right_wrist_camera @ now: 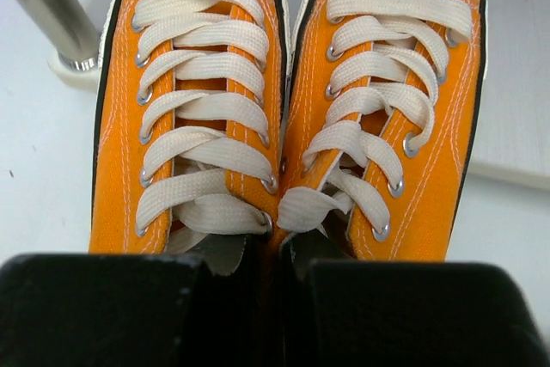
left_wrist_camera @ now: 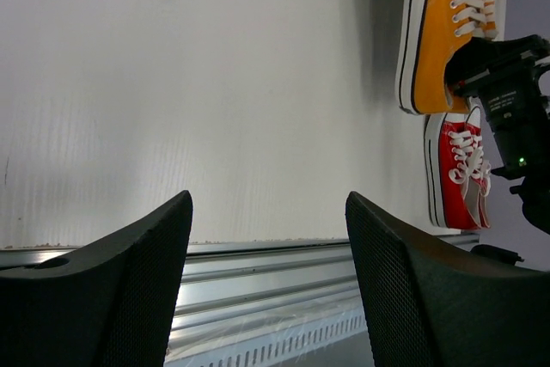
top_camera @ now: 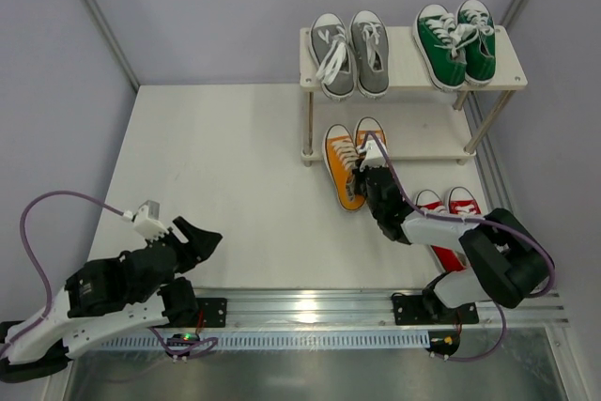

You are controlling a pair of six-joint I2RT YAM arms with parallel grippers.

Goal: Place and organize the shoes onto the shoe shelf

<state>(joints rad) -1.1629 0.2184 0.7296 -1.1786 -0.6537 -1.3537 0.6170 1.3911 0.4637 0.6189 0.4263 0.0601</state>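
The shoe shelf (top_camera: 404, 61) stands at the back right, with a grey pair (top_camera: 349, 53) and a green pair (top_camera: 455, 42) on its top board. An orange pair (top_camera: 346, 161) is held up side by side, toes over the left end of the lower board (top_camera: 427, 143), heels sticking out toward the front. My right gripper (top_camera: 373, 177) is shut on the two inner heel walls of the orange shoes (right_wrist_camera: 206, 126), pinching them together (right_wrist_camera: 279, 255). A red pair (top_camera: 443, 206) sits on the table, partly hidden by the right arm. My left gripper (top_camera: 192, 237) stands open and holds nothing (left_wrist_camera: 268, 281).
A slim shelf post (right_wrist_camera: 47, 15) stands just left of the orange shoes. The metal rail (top_camera: 310, 312) runs along the table's near edge, right under the left fingers. White enclosure walls close in the back and sides.
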